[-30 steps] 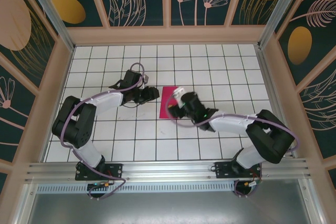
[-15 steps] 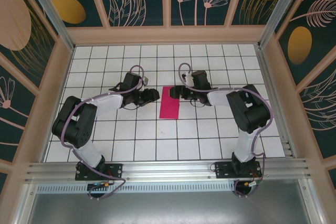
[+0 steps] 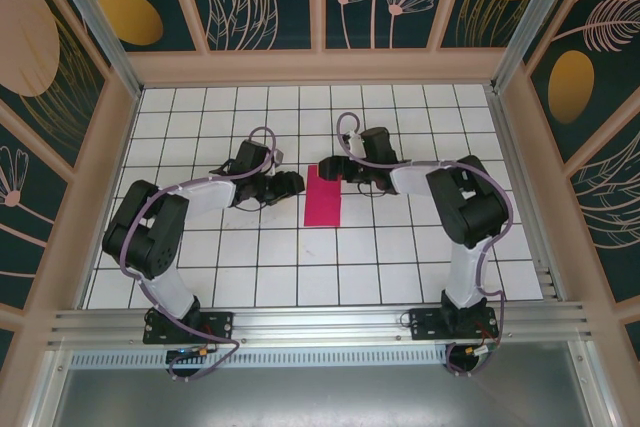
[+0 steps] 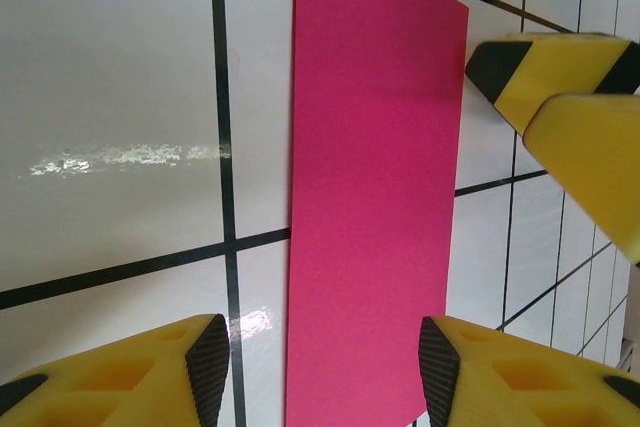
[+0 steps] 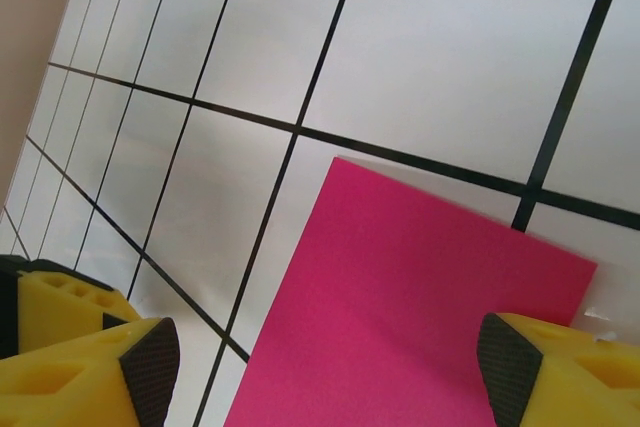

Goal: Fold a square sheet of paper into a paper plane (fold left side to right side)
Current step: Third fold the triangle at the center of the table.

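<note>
The square sheet of paper [image 3: 323, 198] is magenta-pink and lies flat on the white tiles as a narrow rectangle, about one tile wide and two long. The paper plane is out of view. My left gripper [image 3: 291, 183] hovers just left of the sheet's far half. In the left wrist view it [image 4: 325, 372] stands open, with the paper [image 4: 375, 197] below and between its pads. My right gripper [image 3: 331, 169] is at the sheet's far end. It [image 5: 330, 372] is open over the paper's corner [image 5: 420, 317]. The right gripper's yellow fingers [image 4: 560, 77] show beyond the sheet.
The floor is white tiles with dark grout [image 3: 260, 257], enclosed by a wooden frame [image 3: 320, 67] and patterned walls. Both arms reach inward from their bases at the near edge. Open tiles lie in front of the paper.
The right arm has swung from low over the paper's right side round to its far end. The left gripper has barely shifted. The paper lies in the same place.
</note>
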Motion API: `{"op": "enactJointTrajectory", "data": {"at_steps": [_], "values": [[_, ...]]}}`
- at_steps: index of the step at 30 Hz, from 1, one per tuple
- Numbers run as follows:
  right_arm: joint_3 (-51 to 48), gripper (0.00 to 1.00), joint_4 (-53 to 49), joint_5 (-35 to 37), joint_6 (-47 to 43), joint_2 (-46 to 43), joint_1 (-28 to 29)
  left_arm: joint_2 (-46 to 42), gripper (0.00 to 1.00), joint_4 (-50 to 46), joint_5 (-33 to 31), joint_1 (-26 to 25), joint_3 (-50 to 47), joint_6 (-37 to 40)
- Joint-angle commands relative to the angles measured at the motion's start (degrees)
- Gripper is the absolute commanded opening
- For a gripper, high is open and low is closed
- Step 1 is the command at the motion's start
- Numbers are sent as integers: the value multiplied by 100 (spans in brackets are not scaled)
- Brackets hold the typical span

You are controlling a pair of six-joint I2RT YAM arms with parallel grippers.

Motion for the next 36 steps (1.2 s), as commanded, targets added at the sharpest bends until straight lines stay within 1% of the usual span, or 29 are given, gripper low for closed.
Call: {"op": "enactJointTrajectory", "data": {"at_steps": [1, 6, 11, 17, 22, 26, 30, 36], "values": [[259, 81, -365, 112, -186, 183, 0, 70, 56, 172, 99, -10, -55, -64], [413, 81, -949, 424, -277, 338, 0, 135, 56, 244, 190, -49, -50, -80], [520, 79, -1328, 532, -457, 501, 4, 298, 56, 369, 297, -146, -5, -145], [752, 66, -1688, 608, -652, 695, 1, 549, 54, 444, 327, -307, 79, -211], [887, 61, -1889, 724, -694, 785, 18, 627, 53, 472, 317, -403, 89, -256], [937, 55, -1934, 752, -706, 847, 49, 640, 48, 515, 392, -465, 79, -275], [962, 55, -1962, 787, -693, 883, 75, 632, 47, 559, 421, -502, 68, -299], [981, 54, -1993, 833, -731, 870, 79, 534, 40, 467, 294, -502, 33, -275]]}}
